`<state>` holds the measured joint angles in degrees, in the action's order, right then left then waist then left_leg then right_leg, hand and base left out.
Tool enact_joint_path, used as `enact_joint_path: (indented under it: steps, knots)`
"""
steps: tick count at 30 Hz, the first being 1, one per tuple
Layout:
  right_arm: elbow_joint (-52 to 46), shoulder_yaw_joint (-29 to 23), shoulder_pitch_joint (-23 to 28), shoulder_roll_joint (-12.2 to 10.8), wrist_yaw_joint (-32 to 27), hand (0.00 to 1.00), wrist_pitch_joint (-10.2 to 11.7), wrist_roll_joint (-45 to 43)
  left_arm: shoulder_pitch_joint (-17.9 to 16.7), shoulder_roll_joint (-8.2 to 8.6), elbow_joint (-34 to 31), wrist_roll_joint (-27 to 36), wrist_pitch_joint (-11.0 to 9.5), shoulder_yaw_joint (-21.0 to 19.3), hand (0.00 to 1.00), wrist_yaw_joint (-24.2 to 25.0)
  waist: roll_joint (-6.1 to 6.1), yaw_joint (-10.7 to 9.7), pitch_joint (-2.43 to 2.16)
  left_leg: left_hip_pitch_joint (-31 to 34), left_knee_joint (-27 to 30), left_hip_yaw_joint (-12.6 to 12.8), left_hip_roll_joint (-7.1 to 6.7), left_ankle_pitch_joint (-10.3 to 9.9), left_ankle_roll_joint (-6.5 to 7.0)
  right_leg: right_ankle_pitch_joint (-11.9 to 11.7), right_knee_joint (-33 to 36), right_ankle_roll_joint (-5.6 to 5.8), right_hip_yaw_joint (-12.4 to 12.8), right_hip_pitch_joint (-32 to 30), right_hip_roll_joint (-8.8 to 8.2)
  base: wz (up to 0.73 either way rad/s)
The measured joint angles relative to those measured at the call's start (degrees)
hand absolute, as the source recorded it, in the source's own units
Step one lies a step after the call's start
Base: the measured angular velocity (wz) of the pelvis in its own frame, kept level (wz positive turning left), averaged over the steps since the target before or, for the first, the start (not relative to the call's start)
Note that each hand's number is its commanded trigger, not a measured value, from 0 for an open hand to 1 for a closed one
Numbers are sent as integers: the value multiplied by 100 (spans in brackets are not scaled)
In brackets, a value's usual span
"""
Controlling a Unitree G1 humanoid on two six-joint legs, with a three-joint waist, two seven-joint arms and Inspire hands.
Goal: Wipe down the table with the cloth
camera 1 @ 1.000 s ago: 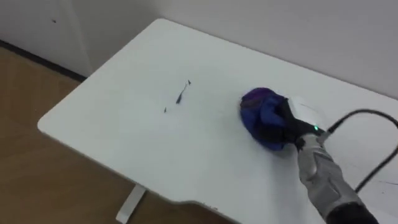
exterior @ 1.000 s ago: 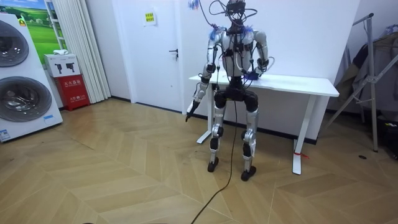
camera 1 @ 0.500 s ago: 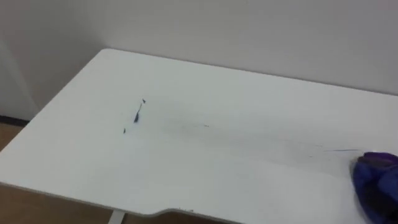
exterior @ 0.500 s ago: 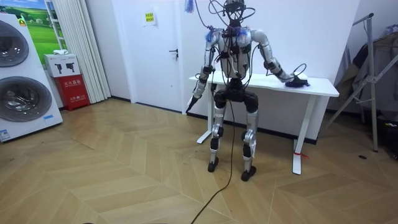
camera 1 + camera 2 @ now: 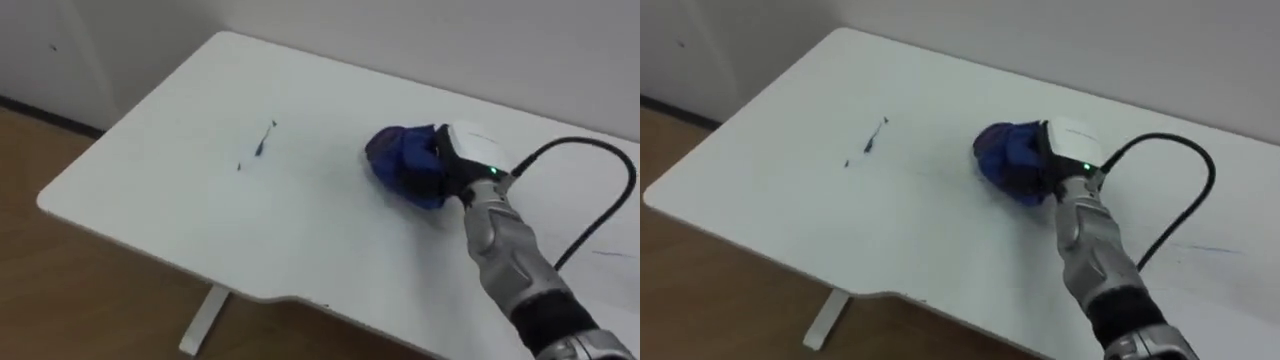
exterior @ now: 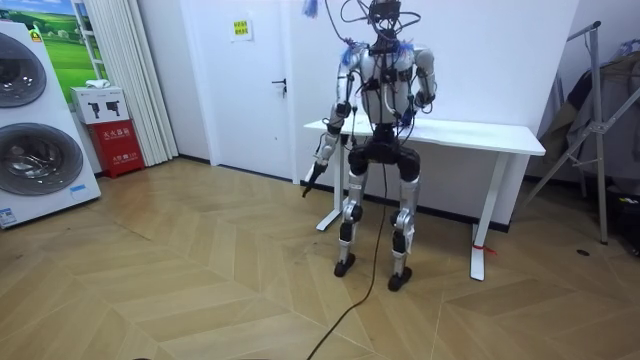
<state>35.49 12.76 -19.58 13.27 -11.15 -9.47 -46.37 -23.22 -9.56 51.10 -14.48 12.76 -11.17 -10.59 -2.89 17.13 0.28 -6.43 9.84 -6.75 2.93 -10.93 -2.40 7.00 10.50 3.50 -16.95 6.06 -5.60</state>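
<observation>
Bench (image 5: pixel 170 220), one, white, with a single blue cloth (image 5: pixel 398 165) held down on its top.

The robot stood at the bench's long edge in the room view, facing it, and two stacked washing machines (image 6: pixel 30 120) stood well apart at the room view's left. The one cloth lay bunched on the bench top, right of the middle in the eye views. The right hand (image 5: pixel 470 150) rested on the cloth with its fingers (image 5: pixel 440 172) clenched into the folds, grasping it. The left hand (image 6: pixel 313 180) hung beside the robot's hip, off the bench, and its pose was too small to read. Left of the cloth and well apart from it, the bench bore one short dark streak (image 5: pixel 261 147) with two specks near it, one just above and one below to the left.
</observation>
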Motion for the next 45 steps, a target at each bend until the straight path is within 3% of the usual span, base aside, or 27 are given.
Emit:
enact_joint_path:
  steps: [1,5,7,10,13,16,18,19,22,23,24,26,27,29,30,31,32,33,34,35,36,37,38,42,43,44,45]
  knots:
    - [190,-92,289,116,-65,100,36,39,-89,-18,-1,74,20,-37,0,3,-9,-45,2,-42,-3,11,-24,2,4,21,0,34,-57,113,-37,64]
    - [543,-1295,1462,154,-886,100,1023,464,-217,-3,45,12,-107,-561,0,5,-75,-457,-3,-197,-21,260,-128,5,16,76,-93,120,-87,417,-161,30]
    - [642,-1741,1845,168,-1197,100,1216,652,-171,-23,51,-10,-199,-800,0,-2,-112,-656,-45,-232,-12,429,-164,4,17,112,-58,174,-135,438,-229,-11]
    - [988,-2327,2327,346,-1569,100,1449,1155,-97,-151,70,-105,-375,-910,0,-4,-99,-958,-94,-306,27,927,-167,-53,114,148,183,230,-166,398,-324,-14]
    - [1441,-2661,2618,641,-1703,100,1430,1446,90,-308,-34,-340,-457,-928,0,-13,-36,-1123,-131,-325,325,1258,-109,-288,329,166,629,250,-260,364,-431,-6]
    - [1554,-2697,2490,672,-1793,100,1121,1622,247,-320,-40,-303,-594,-848,0,-159,69,-1034,-154,-234,602,1597,34,-507,454,169,966,210,-444,249,-599,-37]
    - [1510,-2466,2348,638,-1853,100,807,1783,382,-322,-31,-230,-698,-673,0,-267,109,-874,-157,-125,802,1760,139,-565,460,328,1780,134,-541,134,-880,-55]
    - [1517,-2242,2110,527,-1892,100,530,1782,538,-322,22,-190,-780,-527,0,-311,116,-645,-151,-25,856,1920,229,-552,432,408,2025,146,-430,61,-1051,-90]
    - [1494,-1308,1040,352,-1746,100,-24,1661,1143,-361,645,-188,-910,-316,0,-305,91,15,-127,565,1178,1930,555,-523,247,422,1716,179,-170,-226,-1322,-119]
    - [1502,-864,379,132,-1497,100,-92,1535,1317,-384,839,-181,-941,-313,0,-245,95,116,-84,809,1333,1621,675,-529,126,391,1236,227,-98,-216,-1307,-112]
    - [1479,-628,127,34,-1371,100,-83,1389,1408,-402,895,-156,-948,-298,0,-219,81,148,-76,950,1401,1442,731,-525,62,353,957,282,-55,-196,-1281,-62]
    - [1105,-161,-424,-71,-1029,100,168,972,1866,-546,927,-68,-1006,-72,0,-111,-85,217,22,1532,1487,693,867,-358,-265,29,131,358,-127,-89,-1207,25]
    - [994,-121,-502,-70,-967,100,212,956,1941,-570,926,-63,-1046,-27,0,-111,-113,227,32,1660,1489,528,894,-301,-357,-55,3,365,-110,-102,-1187,65]
    - [884,-49,-504,-55,-816,100,372,945,1902,-642,888,-63,-1055,20,0,-43,-134,216,41,1779,1352,134,1113,-95,-741,-115,-134,336,135,-159,-1059,63]
    - [873,-54,-438,-16,-790,100,373,913,1852,-667,862,-53,-1049,18,0,-21,-150,199,43,1778,1295,73,1174,-36,-851,-118,-88,340,150,-205,-1000,76]
    - [840,-128,-235,81,-764,100,415,837,1720,-700,840,34,-1040,27,0,-13,-174,144,44,1791,1257,-37,1264,72,-1058,74,258,706,23,-299,-926,84]
    - [680,-311,51,180,-844,100,552,788,1507,-618,850,153,-1000,30,0,2,5,-6,2,1786,1190,-115,1524,225,-1004,460,670,630,-232,-294,-713,92]
    - [664,-384,212,214,-892,100,616,793,1371,-591,849,185,-985,29,0,9,23,-127,-13,1777,1098,-64,1563,377,-776,605,829,482,-394,-274,-687,98]
    - [623,-587,559,309,-946,100,714,790,1041,-541,848,205,-936,23,0,9,-31,-283,-16,1674,974,312,1501,599,-654,817,895,330,-534,-204,-671,75]
    - [544,-816,806,385,-958,100,752,769,811,-473,845,169,-858,20,0,9,-45,-311,-13,1601,1052,661,1408,595,-651,891,881,196,-661,-173,-636,56]
    - [519,-942,871,401,-965,100,753,768,746,-445,846,155,-810,13,0,9,-35,-332,-6,1587,1110,767,1350,582,-633,893,854,134,-709,-158,-639,28]
    - [468,-1084,944,438,-926,100,725,773,701,-403,852,156,-752,-8,0,10,-14,-339,15,1530,1198,969,1215,552,-585,903,821,-15,-737,-144,-587,17]
    - [354,-1078,929,467,-755,100,665,769,702,-355,852,155,-750,-9,0,10,-2,-326,61,1450,1251,1171,1081,417,-409,930,806,-213,-762,-150,-539,12]
    - [227,-751,366,398,-195,100,402,393,936,-169,850,160,-751,16,0,8,85,-90,88,1203,1198,1473,716,173,-251,886,836,-502,-432,-412,-388,-42]
    - [222,-479,136,372,-58,100,363,229,1022,-125,841,159,-753,17,0,-5,94,55,89,1076,1000,1469,603,161,-230,842,817,-632,-201,-510,-316,-88]
    - [219,-263,-49,282,41,100,362,67,1023,-89,791,159,-747,17,0,-38,142,125,98,948,788,1467,491,126,-172,808,797,-849,-16,-566,-231,-79]
    - [195,-210,-102,224,83,100,365,12,1008,-74,747,160,-732,17,0,-56,144,152,93,898,698,1460,425,122,-162,804,794,-893,50,-592,-214,-51]
